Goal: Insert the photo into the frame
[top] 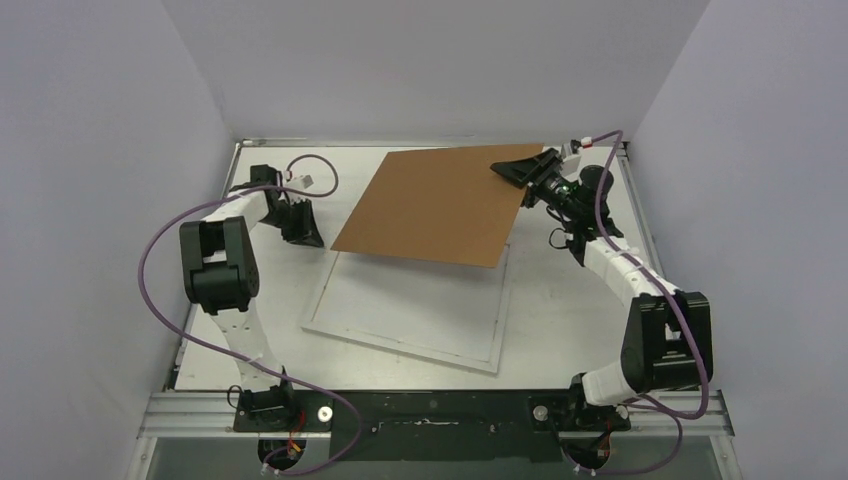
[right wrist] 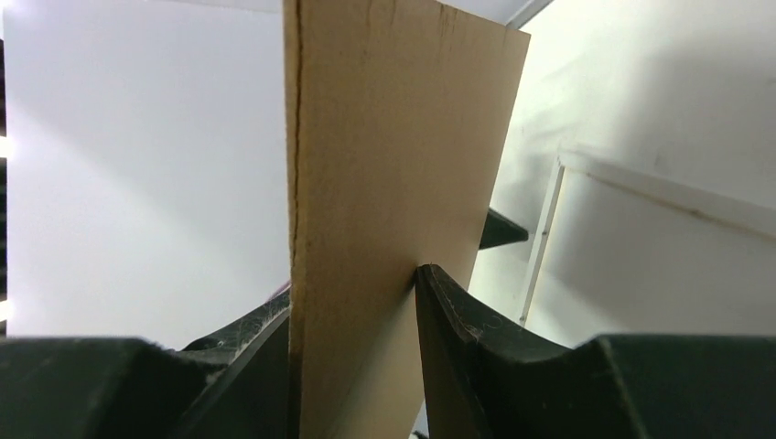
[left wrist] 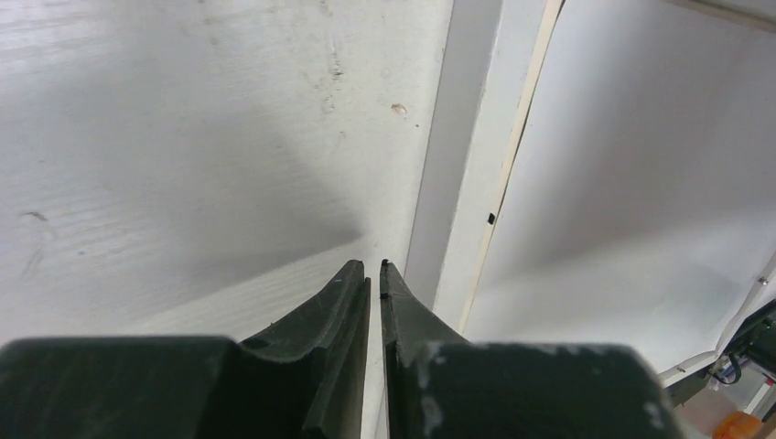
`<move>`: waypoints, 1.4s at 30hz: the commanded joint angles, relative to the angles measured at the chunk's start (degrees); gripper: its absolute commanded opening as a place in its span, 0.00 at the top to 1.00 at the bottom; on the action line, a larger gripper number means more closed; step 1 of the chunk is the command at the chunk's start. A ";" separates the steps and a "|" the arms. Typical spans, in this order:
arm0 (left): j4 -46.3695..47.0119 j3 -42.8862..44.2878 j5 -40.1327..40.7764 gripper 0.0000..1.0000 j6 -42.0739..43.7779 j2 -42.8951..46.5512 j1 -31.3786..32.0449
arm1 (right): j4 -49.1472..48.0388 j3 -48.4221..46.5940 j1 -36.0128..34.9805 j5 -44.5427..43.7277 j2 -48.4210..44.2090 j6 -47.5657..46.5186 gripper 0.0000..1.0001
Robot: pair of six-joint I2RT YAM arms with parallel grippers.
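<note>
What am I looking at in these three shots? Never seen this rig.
Two robot arms stand at the near edge of the table. The wide picture comes from a fixed camera above and behind them; the other two from a camera on each wrist. A white-bordered frame lies flat on the table. The right gripper is shut on a corner of a brown board, holding it tilted over the frame. The left gripper is shut and empty, left of the frame.
</note>
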State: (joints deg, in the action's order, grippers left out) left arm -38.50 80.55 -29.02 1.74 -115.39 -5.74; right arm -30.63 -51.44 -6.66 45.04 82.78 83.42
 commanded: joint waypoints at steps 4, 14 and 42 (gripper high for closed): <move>-1.32 2.60 -0.82 0.91 0.86 4.02 -1.91 | -5.97 -6.79 4.78 -0.34 4.14 -1.67 0.88; -0.91 0.99 -1.90 0.91 1.64 3.97 -1.82 | -8.85 -5.84 8.56 -2.87 11.58 -0.21 0.89; -2.40 -4.52 19.42 0.12 47.55 35.74 32.28 | -3.43 -13.73 -3.40 -11.96 11.63 8.63 0.89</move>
State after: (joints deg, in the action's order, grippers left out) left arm -43.92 77.21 -18.09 42.65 -81.23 23.49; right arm -28.03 -61.69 -9.50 32.71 96.42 87.31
